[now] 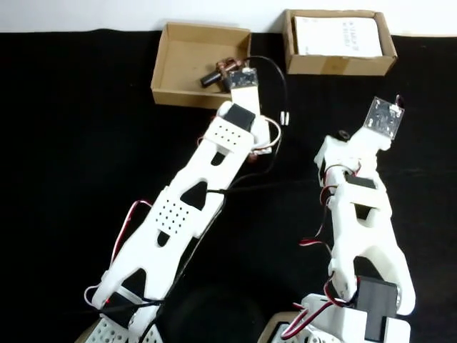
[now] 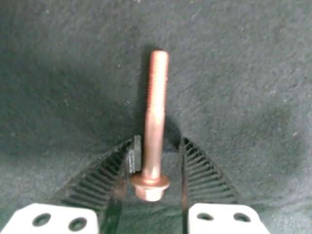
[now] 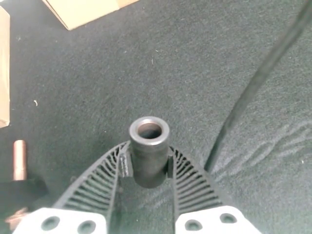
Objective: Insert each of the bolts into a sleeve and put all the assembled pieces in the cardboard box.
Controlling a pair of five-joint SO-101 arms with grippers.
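The left jaws are closing on the bolt [image 2: 155,112] near its head, shank free for insertion; the right jaws clamp the sleeve [image 3: 149,156], bore exposed to receive it.

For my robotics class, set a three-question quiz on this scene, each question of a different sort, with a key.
1. True or false: the left end effector grips a copper-coloured flanged metal bolt.
2. What does the right end effector hold? A) a dark grey cylindrical metal sleeve B) a sheet of white paper C) nothing
3. Fill in: the table's cloth is ___ in colour.

Key: 1 false; 2 A; 3 black.
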